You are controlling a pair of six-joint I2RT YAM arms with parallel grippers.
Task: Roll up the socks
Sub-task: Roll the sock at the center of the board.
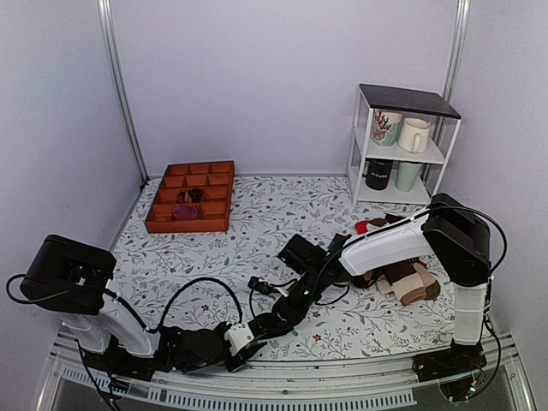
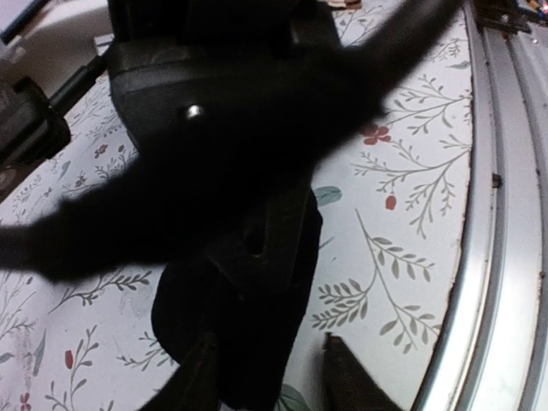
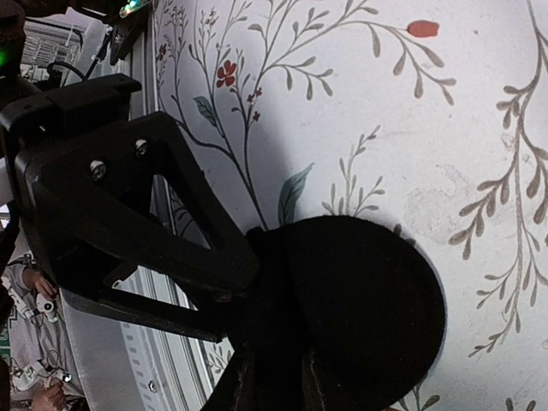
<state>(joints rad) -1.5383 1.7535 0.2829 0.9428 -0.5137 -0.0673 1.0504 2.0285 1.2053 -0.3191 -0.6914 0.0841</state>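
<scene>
Black fabric of the socks (image 3: 360, 308) lay bunched on the bench (image 3: 479, 111) near its front edge, pinched in the closed right tool (image 3: 276, 385), while the left tool (image 2: 272, 377) stood parted astride a fold. We judged that a pull from either arm could slip that unclamped fold and undo the roll. Stripes and turns were hidden behind blurred fabric.

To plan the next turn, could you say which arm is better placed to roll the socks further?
Probably right: the right gripper pinches the rolled socks; the left gripper stands open around loose fabric.
</scene>
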